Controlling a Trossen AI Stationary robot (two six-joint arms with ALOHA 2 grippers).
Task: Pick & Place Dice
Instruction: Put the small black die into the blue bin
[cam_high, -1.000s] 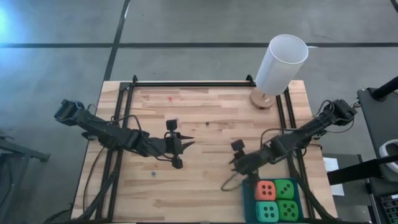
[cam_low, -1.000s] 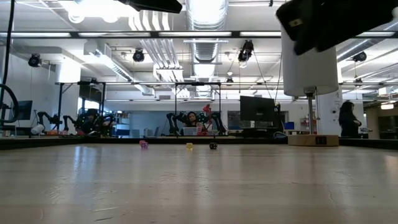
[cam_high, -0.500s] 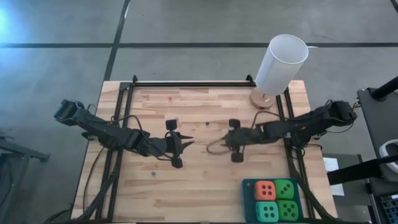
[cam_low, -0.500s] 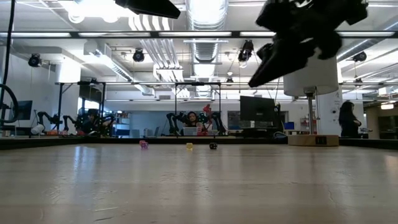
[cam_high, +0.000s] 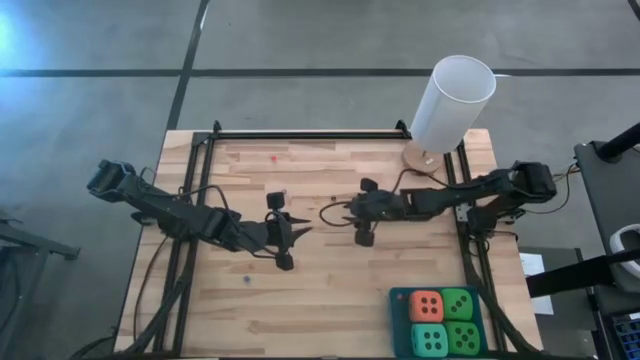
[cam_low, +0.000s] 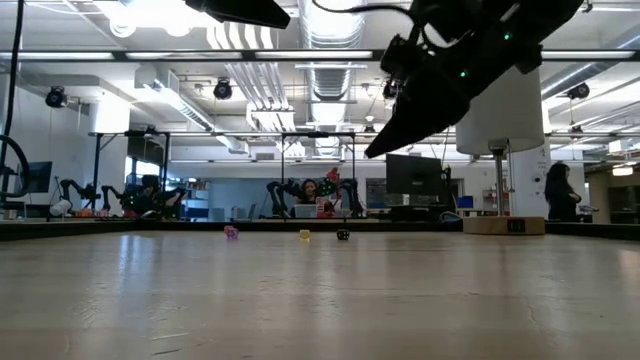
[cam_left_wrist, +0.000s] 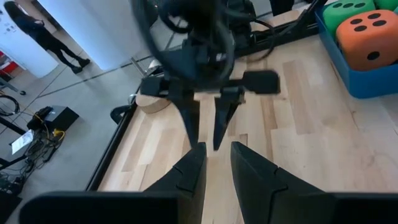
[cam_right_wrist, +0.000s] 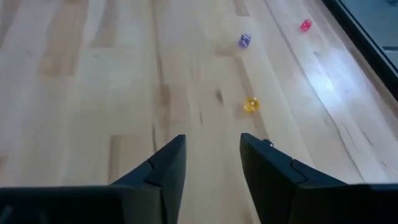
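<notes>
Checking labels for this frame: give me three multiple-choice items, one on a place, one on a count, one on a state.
1. Where are the dice?
A. In the blue tray at the table's near right corner
B. Scattered mid-table
C. Beside the white cylinder

2. How many bright green dice sit in the blue tray?
A. One
B. Two
C. Three

3. What is between the right gripper's fingers?
A. An orange-red die
B. A turquoise die
C. Nothing

Answers:
1 A, the high view shows all four packed in the tray, far from the white cylinder.
2 B, two green, one turquoise and one orange-red show there.
3 C, the right wrist view shows only bare wood between the parted fingers.
</notes>
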